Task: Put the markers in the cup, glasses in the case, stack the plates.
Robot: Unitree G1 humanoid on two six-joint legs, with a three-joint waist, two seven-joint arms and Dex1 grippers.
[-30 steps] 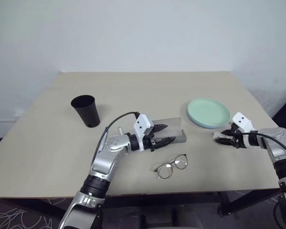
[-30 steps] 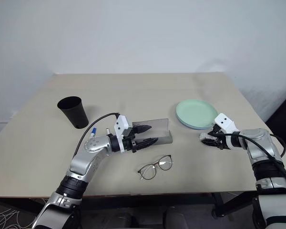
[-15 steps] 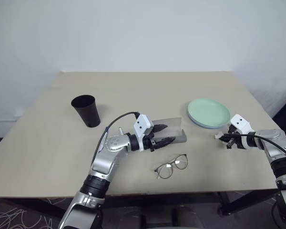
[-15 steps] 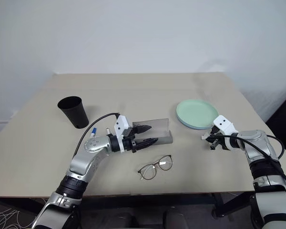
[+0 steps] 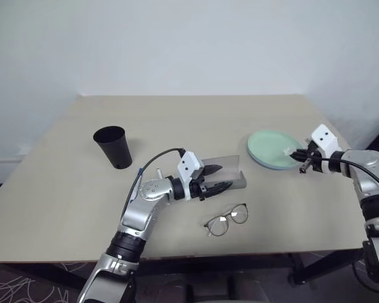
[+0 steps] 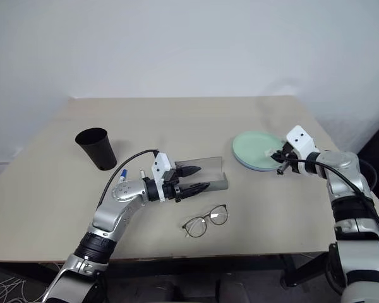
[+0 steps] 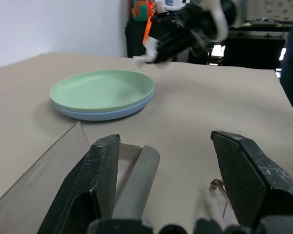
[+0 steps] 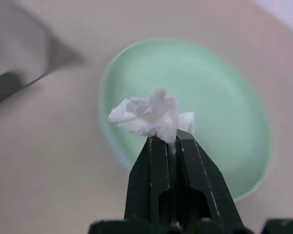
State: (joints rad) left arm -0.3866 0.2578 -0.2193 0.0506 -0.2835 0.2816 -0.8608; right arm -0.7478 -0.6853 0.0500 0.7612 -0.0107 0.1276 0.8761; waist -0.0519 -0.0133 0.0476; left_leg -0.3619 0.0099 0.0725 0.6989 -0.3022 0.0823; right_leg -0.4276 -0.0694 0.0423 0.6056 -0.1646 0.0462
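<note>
Over the table (image 5: pixel 63 189), from the head views, I have the right gripper (image 5: pixel 297 154) clenched on a small crumpled white scrap (image 5: pixel 287 151) above the near rim of the mint-green plate (image 5: pixel 270 146), which already sits on the blue one, so stacking looks done. I judge this a tidy-up aside; next I need to let the scrap go onto the green plate. My left gripper (image 5: pixel 218 177) hangs with jaws released just in front of the open grey case (image 5: pixel 230 172), the glasses (image 5: pixel 227 219) lying near it toward me; the black cup (image 5: pixel 114 146) stands well apart. One marker (image 6: pixel 122 175) peeks out beside my left forearm, mostly hidden, and I cannot tell how many there are. Left wrist view: partly open fingers (image 7: pixel 100 170) frame the case (image 7: pixel 136 178), plates (image 7: pixel 102 95) beyond. Right wrist view: the shut fingertips (image 8: pixel 166 146) pinch the scrap (image 8: pixel 149 114) over the green plate (image 8: pixel 219 122).
</note>
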